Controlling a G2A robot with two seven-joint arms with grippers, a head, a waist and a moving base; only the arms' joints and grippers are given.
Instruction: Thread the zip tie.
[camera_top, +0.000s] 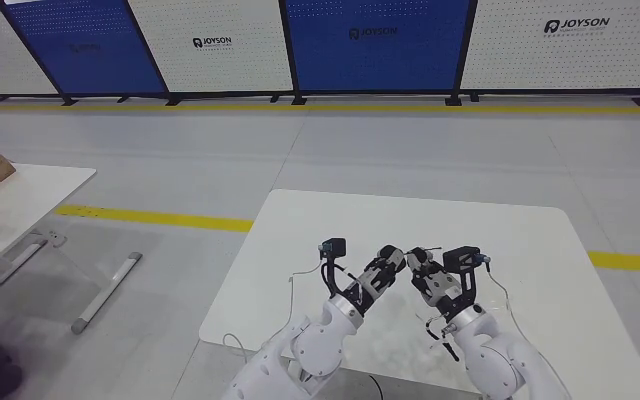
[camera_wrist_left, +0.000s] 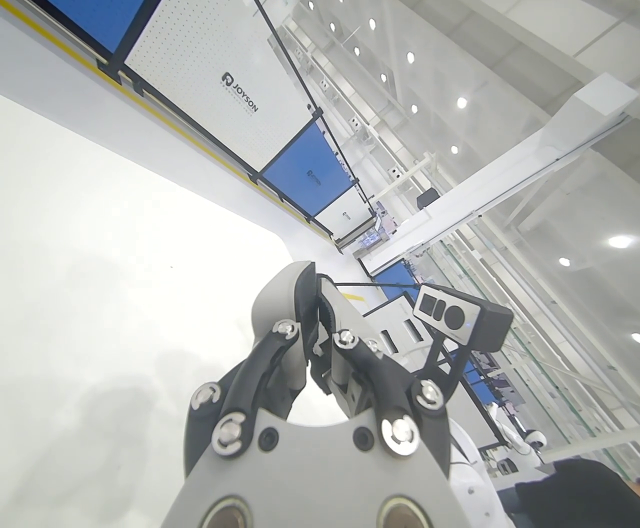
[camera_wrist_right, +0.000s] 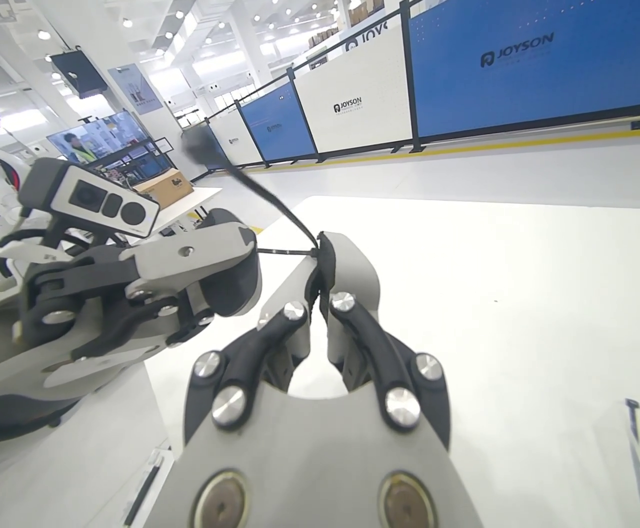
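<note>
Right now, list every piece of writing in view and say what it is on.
White fence panels: a brand logo, not quoted here; the line beneath is too small to read.
Blue fence panels: the same logo.
Wall screen: too blurred to read.
Zip tie, table: no writing.

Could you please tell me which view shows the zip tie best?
The right wrist view: the zip tie rises from the right gripper, a thin strand reaching the left gripper. The left wrist view shows one thin strand; the top view, a sliver.

Bright ceiling lamps (camera_wrist_left: 461, 102) overhead wash the white table (camera_wrist_left: 100, 225) with glare.
</note>
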